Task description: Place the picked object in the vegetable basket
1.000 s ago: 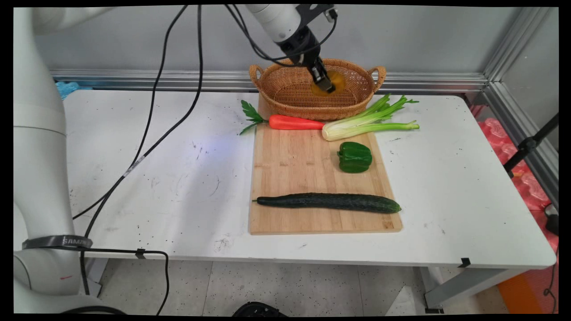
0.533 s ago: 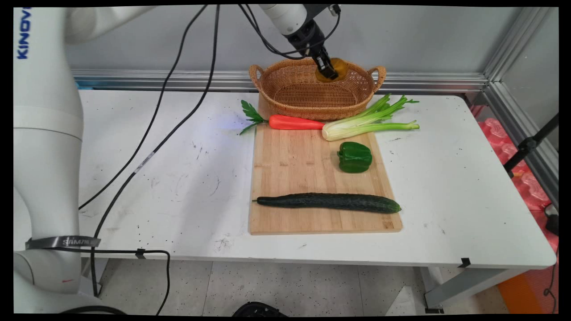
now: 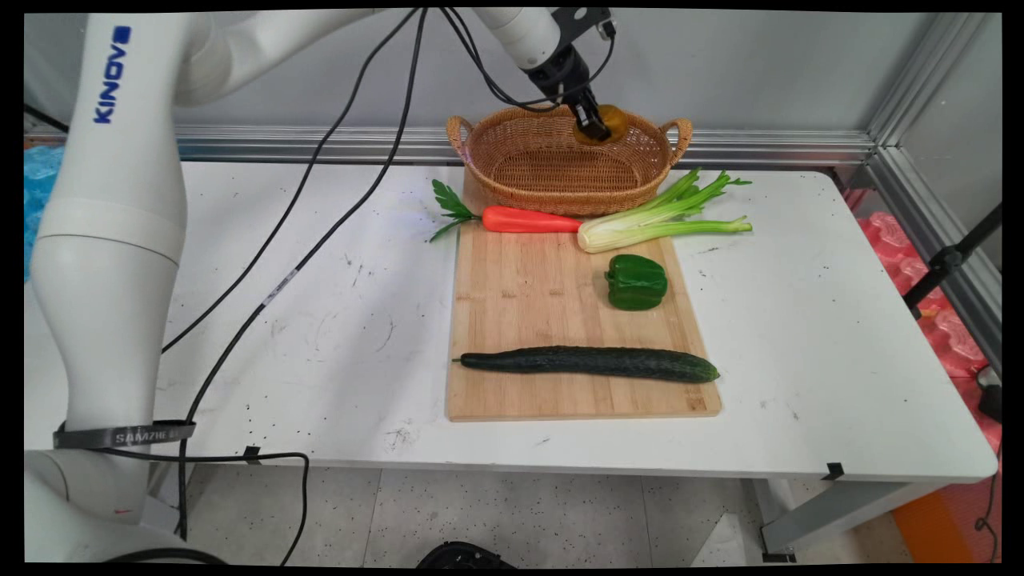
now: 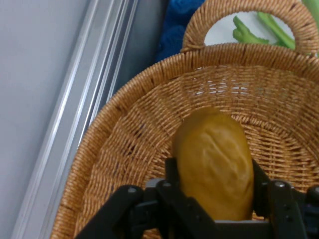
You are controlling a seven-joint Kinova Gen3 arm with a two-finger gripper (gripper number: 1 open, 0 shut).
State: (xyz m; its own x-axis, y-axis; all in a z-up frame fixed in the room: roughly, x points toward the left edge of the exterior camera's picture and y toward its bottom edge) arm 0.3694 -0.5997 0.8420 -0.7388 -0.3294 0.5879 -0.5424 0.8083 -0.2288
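The black gripper (image 3: 590, 126) is clamped on a golden-brown bread roll (image 4: 215, 162), holding it clear of the floor of the wicker basket (image 3: 512, 172) and near the basket's far rim. The roll is thus in the air above the basket, not resting in it. On the cutting board (image 3: 528, 296) the carrot (image 3: 528, 219), celery (image 3: 656, 224), green bell pepper (image 3: 636, 282) and cucumber (image 3: 592, 362) lie untouched, well apart from the gripper.

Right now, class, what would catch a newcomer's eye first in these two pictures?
The gripper holds a golden bread roll over the wicker basket at the table's far side. In front lies a wooden cutting board with a long cucumber across its near end and a green bell pepper further back.
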